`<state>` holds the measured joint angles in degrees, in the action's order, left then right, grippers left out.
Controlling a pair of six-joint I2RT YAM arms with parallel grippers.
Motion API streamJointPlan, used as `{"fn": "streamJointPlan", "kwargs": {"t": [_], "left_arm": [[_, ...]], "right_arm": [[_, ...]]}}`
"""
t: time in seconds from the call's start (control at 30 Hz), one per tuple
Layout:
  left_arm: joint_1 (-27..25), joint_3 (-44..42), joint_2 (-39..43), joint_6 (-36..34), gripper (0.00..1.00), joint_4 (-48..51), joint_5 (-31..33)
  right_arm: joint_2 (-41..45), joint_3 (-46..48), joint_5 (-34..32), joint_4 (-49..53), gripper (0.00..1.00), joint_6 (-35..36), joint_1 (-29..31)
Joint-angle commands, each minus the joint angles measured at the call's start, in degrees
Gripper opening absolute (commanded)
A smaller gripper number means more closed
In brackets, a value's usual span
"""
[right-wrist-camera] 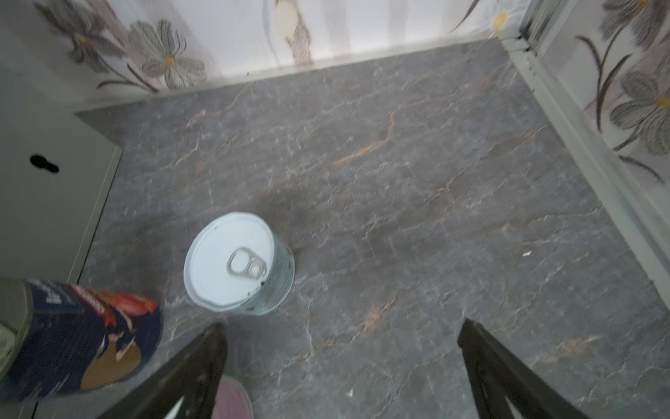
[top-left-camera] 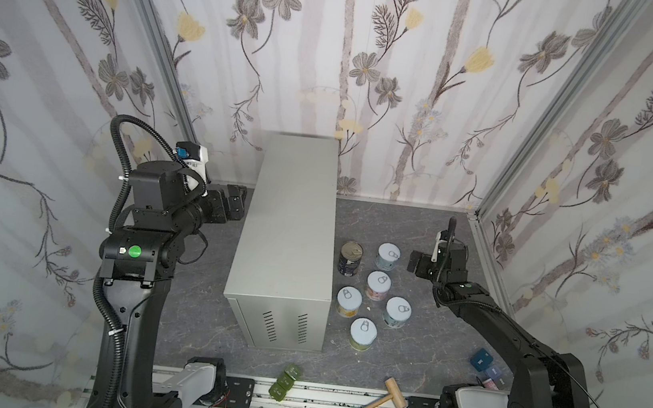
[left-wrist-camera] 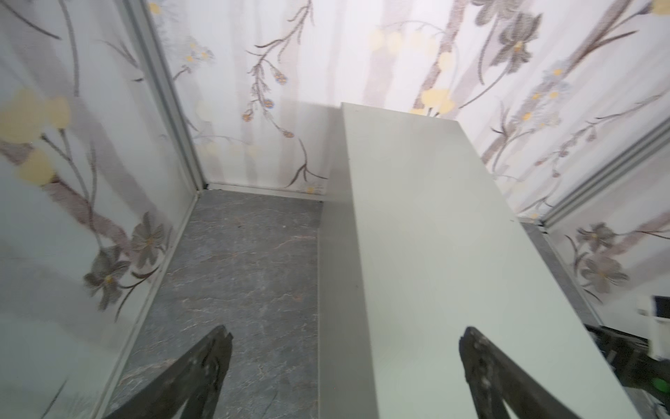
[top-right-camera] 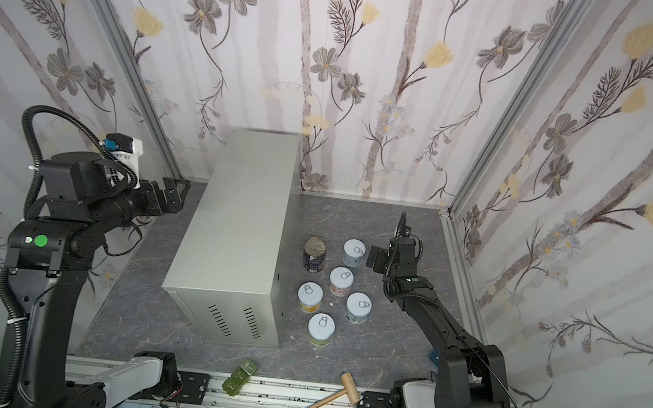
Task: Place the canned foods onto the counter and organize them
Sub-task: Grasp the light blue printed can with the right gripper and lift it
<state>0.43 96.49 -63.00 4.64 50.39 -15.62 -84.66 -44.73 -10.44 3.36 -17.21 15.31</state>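
Flowered wallpaper (top-left-camera: 417, 56) closes in three sides of a dark grey marbled floor (top-left-camera: 403, 360), and on it stands the tall beige-grey metal box with vent slits (top-left-camera: 289, 217) that serves as the counter, its top bare. All the canned foods (top-left-camera: 362, 334) stand upright on the floor just right of that box, none on it yet. I count six: five short tins with pale pull-tab lids (top-left-camera: 378, 285) and one taller navy tin with a metallic lid (top-left-camera: 350, 258) at the far left of the cluster. The right gripper (top-left-camera: 415, 262) hangs just right of the farthest short tin (right-wrist-camera: 239, 265), jaws spread wide and empty (lined up, I'd guess, for a first pick). The left gripper (top-left-camera: 238, 202) hovers left of the box at about the height of its top, jaws likewise wide apart and holding nothing; probably placed there to tidy tins once they land. At the near edge lie one wooden mallet (top-left-camera: 373, 401) and what look like three green blocks (top-left-camera: 284, 381), clear of the work
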Motion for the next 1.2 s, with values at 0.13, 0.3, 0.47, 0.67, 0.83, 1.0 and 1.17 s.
{"fn": "streamJointPlan", "kwargs": {"t": [0.13,0.3,0.47,0.67,0.83,1.0,1.17], "left_arm": [[-1.42,-1.15,2.63,-0.29,1.00,1.20,-17.26],[-2.52,-2.47,4.53,-0.94,1.00,0.61,-18.75],[-3.21,-2.53,5.07,-1.00,1.00,0.80,-19.60],[-3.63,-1.57,5.60,-0.85,1.00,1.57,-20.68],[-4.18,-2.76,6.85,-1.03,1.00,1.08,-21.55],[-4.56,-2.88,6.69,-0.82,1.00,1.65,-21.77],[-4.99,-2.84,6.66,0.34,1.00,1.76,-23.05]], "right_arm": [[1.84,3.50,-3.98,13.33,1.00,-8.70,8.69],[2.01,5.50,-3.36,14.45,1.00,-12.00,13.53],[-0.18,6.31,-3.87,13.80,1.00,-15.10,17.84],[-3.19,5.29,-5.73,14.48,1.00,-16.35,20.08],[-3.80,4.62,-9.05,16.71,0.99,-17.09,22.35],[-3.04,4.43,-9.68,18.10,0.92,-16.92,23.79],[-2.53,5.00,-10.51,18.15,0.80,-16.71,24.58]]}}
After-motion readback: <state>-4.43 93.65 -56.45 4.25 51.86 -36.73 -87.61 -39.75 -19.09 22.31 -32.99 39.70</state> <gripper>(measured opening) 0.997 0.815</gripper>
